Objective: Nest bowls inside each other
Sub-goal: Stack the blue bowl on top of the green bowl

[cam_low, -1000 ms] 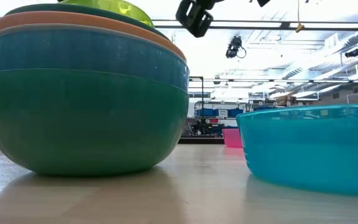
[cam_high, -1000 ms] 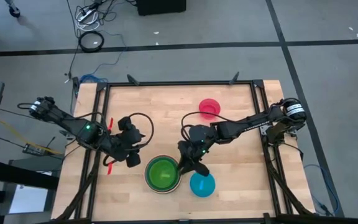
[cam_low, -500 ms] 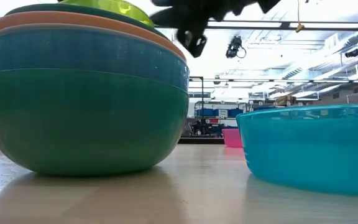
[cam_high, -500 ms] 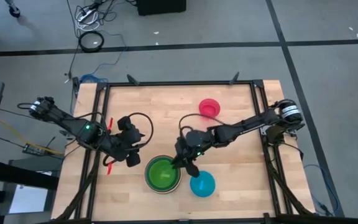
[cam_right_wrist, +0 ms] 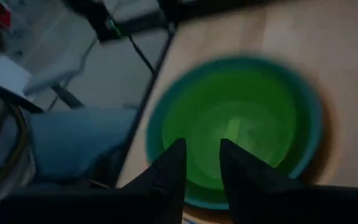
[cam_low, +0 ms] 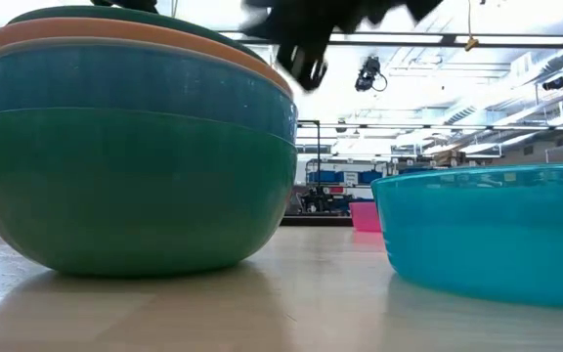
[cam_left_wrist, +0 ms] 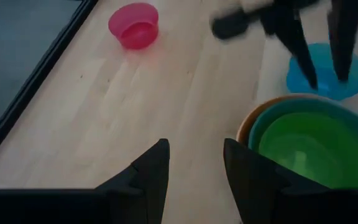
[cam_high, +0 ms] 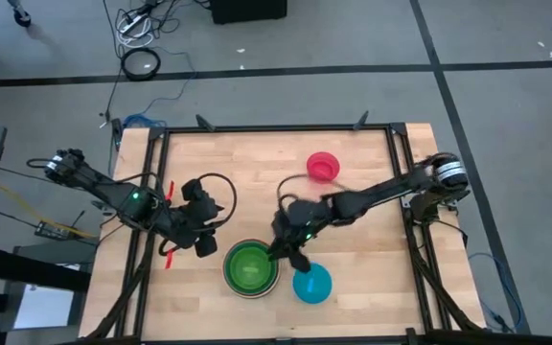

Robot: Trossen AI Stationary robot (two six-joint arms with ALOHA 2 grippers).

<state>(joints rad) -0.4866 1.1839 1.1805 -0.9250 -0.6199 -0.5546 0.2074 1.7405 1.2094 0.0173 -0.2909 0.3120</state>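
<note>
The right end effector (cam_high: pixel 288 252), fingers parted and empty, hangs between the nested stack (cam_high: pixel 250 268) and the nearer cyan bowl (cam_high: pixel 312 285).

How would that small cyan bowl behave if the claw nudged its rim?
The cyan bowl stands alone on the smooth wooden table, so it would probably slide. It looks like thin plastic, likely light. Its broad, flat base suggests it is unlikely to rock or tip.

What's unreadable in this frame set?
- Stack of bowls: the high view shows only the lime green bowl and outer rims; bowls beneath are hidden.
- Right gripper: motion-blurred in the low view.
- Cyan bowl: cut off by the low view's right edge.
- Pink bowl: mostly hidden behind it there.
</note>
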